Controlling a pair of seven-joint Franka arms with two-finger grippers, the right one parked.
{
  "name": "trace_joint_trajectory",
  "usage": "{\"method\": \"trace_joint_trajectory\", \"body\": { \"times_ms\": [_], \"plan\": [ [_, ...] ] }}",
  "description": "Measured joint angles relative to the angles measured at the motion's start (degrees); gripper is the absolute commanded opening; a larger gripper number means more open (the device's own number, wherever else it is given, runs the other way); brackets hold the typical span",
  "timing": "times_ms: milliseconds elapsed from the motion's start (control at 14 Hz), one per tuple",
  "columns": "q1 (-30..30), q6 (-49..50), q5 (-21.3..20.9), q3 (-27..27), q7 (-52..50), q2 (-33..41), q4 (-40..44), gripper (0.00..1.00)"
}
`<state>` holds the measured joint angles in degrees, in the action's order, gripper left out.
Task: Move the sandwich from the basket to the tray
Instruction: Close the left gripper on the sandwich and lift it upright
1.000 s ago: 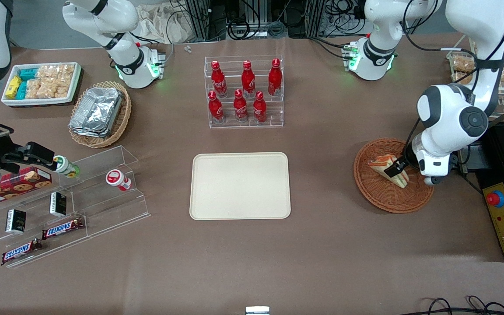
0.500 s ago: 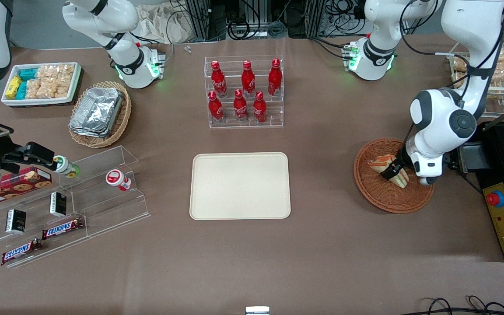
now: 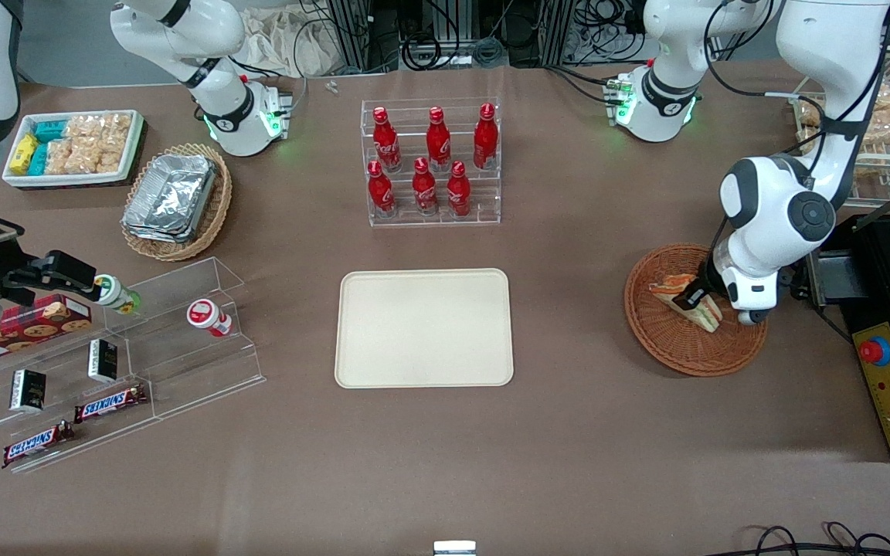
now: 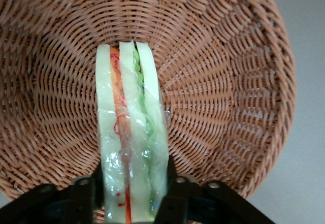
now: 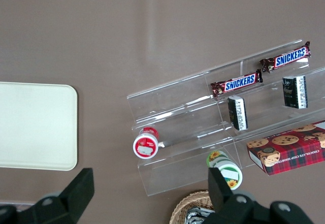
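The sandwich (image 3: 669, 286), a wrapped white-bread wedge with orange and green layers, lies in the round reddish-brown basket (image 3: 650, 333) toward the working arm's end of the table. My left gripper (image 3: 694, 296) is down in the basket and shut on the sandwich. In the left wrist view the sandwich (image 4: 131, 127) stands on edge between the black fingers (image 4: 175, 191), which press on both its sides over the basket's weave (image 4: 228, 82). The cream tray (image 3: 423, 327) lies bare at the table's middle and also shows in the right wrist view (image 5: 35, 125).
A clear rack of red bottles (image 3: 433, 162) stands farther from the camera than the tray. A tan basket of foil containers (image 3: 174, 201), a white snack bin (image 3: 74, 147) and clear snack shelves (image 3: 105, 363) lie toward the parked arm's end. A black control box (image 3: 889, 386) sits beside the basket.
The working arm's wrist has swung slightly toward the table's middle. The gripper stays at the sandwich in the basket, and the sandwich has hardly moved.
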<state>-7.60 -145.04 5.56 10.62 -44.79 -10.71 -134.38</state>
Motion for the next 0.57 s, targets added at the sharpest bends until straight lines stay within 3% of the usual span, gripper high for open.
{"method": "trace_joint_trajectory", "body": {
  "times_ms": [286, 571],
  "plan": [
    [0.00, 6.73, 0.00, 0.05, -2.27, 5.16, 2.39, 0.00],
    [0.06, 29.19, 0.08, 0.14, -3.11, 9.78, 17.62, 0.00]
  ]
}}
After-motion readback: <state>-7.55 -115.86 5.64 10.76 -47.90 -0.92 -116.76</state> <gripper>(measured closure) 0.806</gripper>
